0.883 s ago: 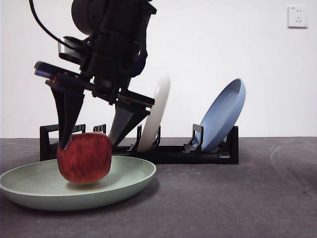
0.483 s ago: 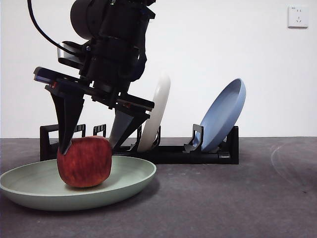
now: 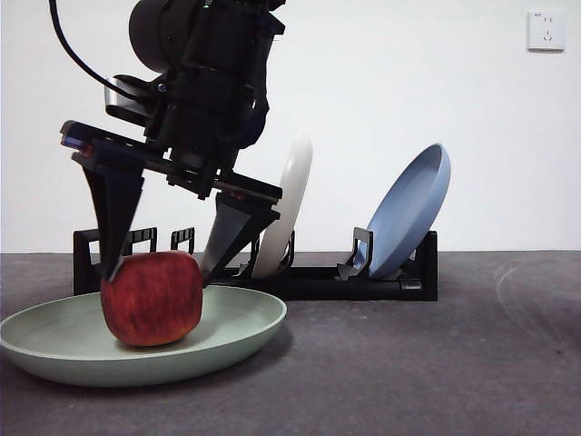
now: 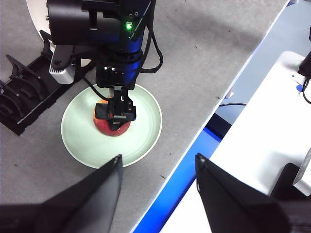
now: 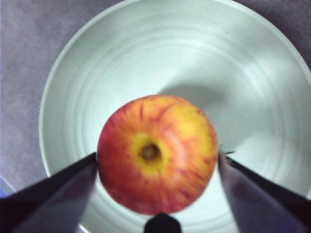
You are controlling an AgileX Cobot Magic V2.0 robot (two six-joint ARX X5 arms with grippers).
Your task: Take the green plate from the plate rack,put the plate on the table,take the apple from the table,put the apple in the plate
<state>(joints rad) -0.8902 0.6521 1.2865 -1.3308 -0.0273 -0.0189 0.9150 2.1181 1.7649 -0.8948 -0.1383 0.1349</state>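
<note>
The red apple rests in the pale green plate, which lies flat on the grey table in front of the black plate rack. My right gripper comes down from above with one jaw on each side of the apple. In the right wrist view the apple sits between the jaws on the plate, and the jaws stand just off its skin. My left gripper is open and empty, high above the table, looking down on the plate and the apple.
A cream-white plate and a blue plate lean in the rack behind the green plate. In the left wrist view the table's edge runs close beside the plate, with a white surface beyond it.
The apple came down from just above the plate and now rests on it. The right gripper's jaws have spread slightly apart from the apple.
</note>
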